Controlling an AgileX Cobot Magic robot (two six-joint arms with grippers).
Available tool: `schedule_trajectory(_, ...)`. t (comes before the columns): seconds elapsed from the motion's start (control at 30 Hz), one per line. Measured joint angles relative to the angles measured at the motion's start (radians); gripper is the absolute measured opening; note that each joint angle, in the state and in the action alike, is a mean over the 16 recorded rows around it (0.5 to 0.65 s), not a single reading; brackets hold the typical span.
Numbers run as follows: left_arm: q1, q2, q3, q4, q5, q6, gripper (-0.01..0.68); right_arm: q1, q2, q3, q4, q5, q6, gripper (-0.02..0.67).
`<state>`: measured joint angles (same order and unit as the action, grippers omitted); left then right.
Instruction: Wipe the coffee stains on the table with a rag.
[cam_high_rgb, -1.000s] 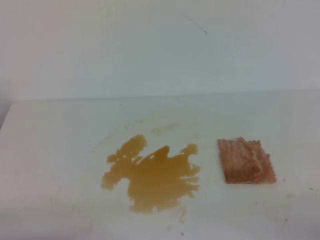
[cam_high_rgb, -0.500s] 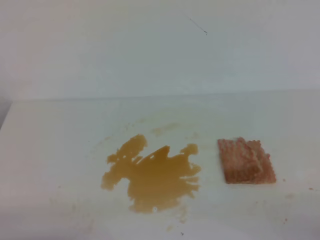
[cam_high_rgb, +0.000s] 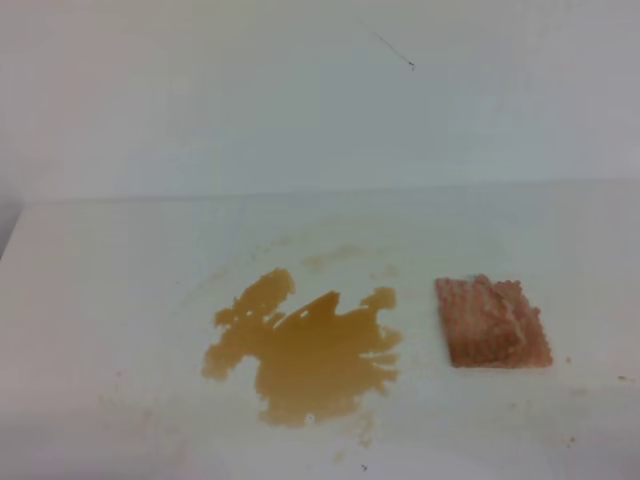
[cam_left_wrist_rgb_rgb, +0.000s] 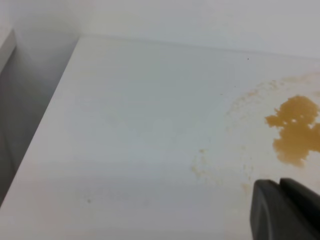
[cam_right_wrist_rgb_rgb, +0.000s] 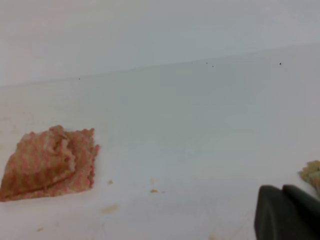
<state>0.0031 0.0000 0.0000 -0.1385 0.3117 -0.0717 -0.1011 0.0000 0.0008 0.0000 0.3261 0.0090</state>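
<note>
Rag flat on bench, just right of coffee stains, so nearer right arm. Right tool closed, empty; rag to its left. Left tool: closed, empty.

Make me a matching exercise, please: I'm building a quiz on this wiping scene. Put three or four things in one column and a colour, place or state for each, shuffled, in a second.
Things:
1. coffee stains
2. rag
3. table
4. right pincer

Descriptions:
A. plain white surface under everything
B. pinkish-brown, bumpy weave, lying right of the puddle
C. dark, shut, in the wrist view's lower right corner
D. amber-brown, ragged-edged puddle

Pairs: 1-D, 2-B, 3-A, 4-C
</note>
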Motion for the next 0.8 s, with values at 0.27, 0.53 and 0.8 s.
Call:
schedule_trajectory(0.27,0.000,0.000,0.000,0.000,0.000,0.000,-0.002,0.000,0.000,0.000,0.000,0.000,0.000,-0.003)
schedule_trajectory(0.53,0.000,0.000,0.000,0.000,0.000,0.000,-0.002,0.000,0.000,0.000,0.000,0.000,0.000,-0.003)
schedule_trajectory(0.8,0.000,0.000,0.000,0.000,0.000,0.000,-0.002,0.000,0.000,0.000,0.000,0.000,0.000,-0.003)
